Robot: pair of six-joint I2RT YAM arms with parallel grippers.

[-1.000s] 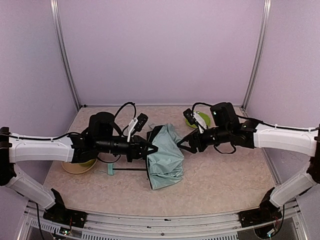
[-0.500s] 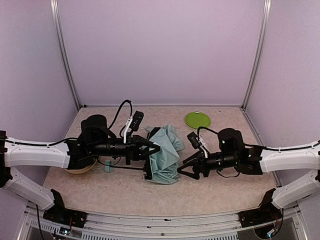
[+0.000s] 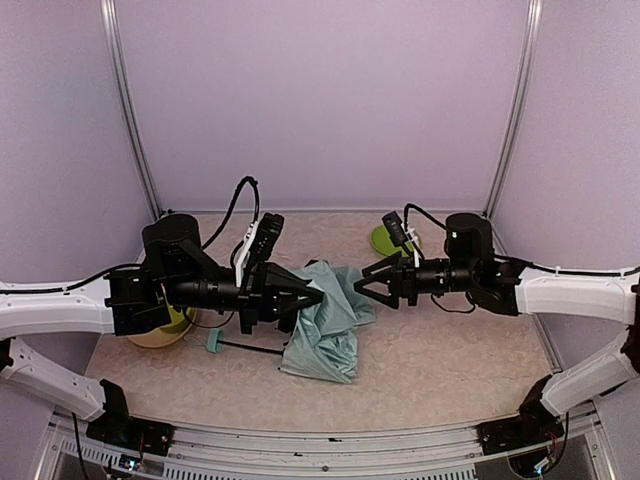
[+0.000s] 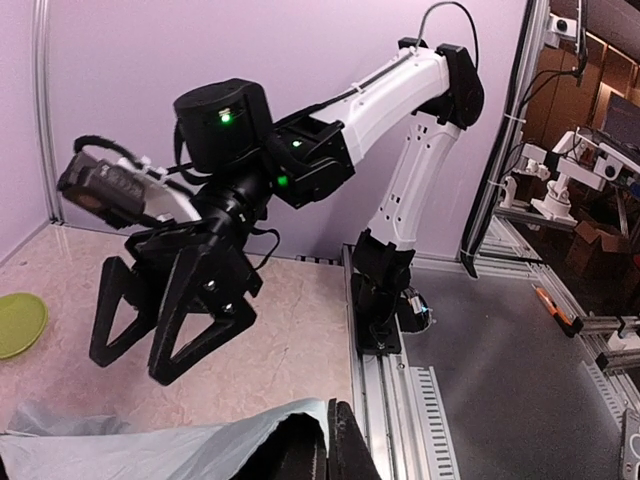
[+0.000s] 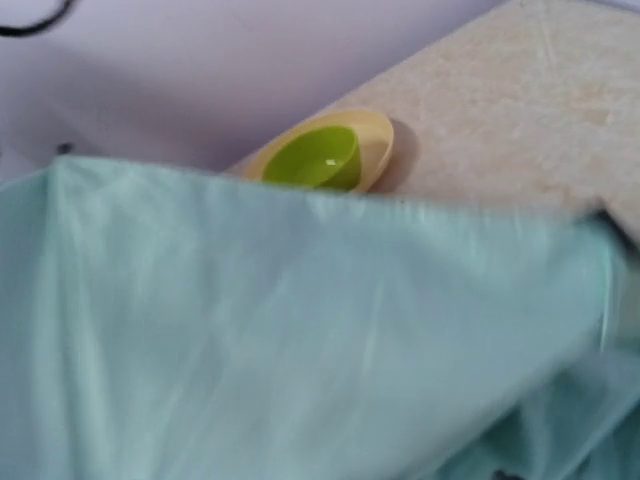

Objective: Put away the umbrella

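- The umbrella (image 3: pixel 325 325) lies mid-table as a rumpled mint-green heap, its upper edge pulled up off the table (image 3: pixel 450 350).
- Its thin black shaft (image 3: pixel 250 349) runs left along the surface to the small mint handle (image 3: pixel 215 343).
- The left gripper (image 3: pixel 312 295) is clamped tight on the raised fabric (the pinch shows at the bottom edge of the left wrist view).
- The right gripper (image 4: pixel 132 365) has its jaws spread wide with nothing between them, just beside the canopy's right edge.
- The right wrist view is mostly filled with blurred mint fabric.
- A green plate (image 3: pixel 383 240) sits behind the right gripper.
- A green bowl (image 5: pixel 315 158) rests in a yellow dish (image 5: pixel 378 140) at the left.
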